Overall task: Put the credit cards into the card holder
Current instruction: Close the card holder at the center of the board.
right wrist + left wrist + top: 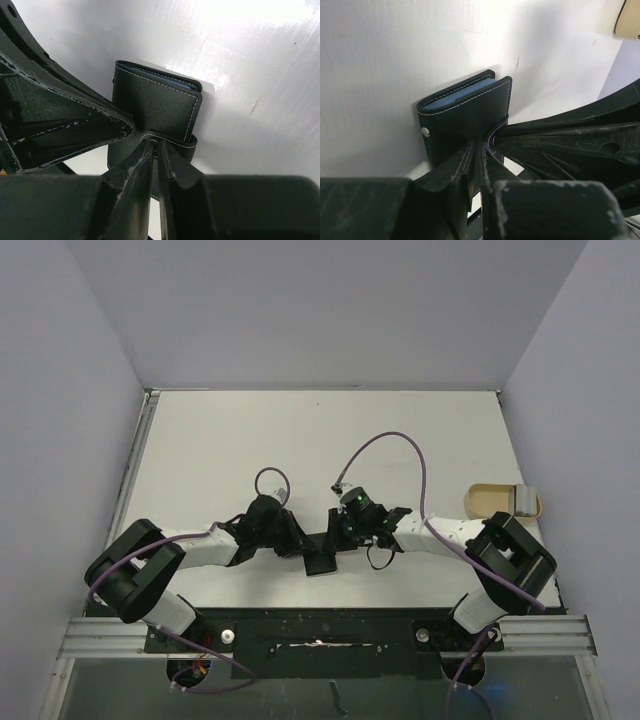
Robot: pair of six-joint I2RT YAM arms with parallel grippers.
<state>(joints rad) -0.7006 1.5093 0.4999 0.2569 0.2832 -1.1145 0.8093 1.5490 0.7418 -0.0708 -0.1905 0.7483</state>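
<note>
Top view: card holder (320,562) is only a dark patch on the bench (230,440), centre, near edge, between the 2 wrists. Left wrist view: left claw (479,162) pinched tight on its lower edge; blue credit cards (457,95) sit edge-on inside the fold. Right wrist view: right claw (156,150) clamped on the strap.

No writing, brand, number or sign can be read in any of the three views. The card holder (465,115), seen close up in both wrist views, shows plain black leather with pale stitching and a small round snap, and no lettering is legible on it.
</note>
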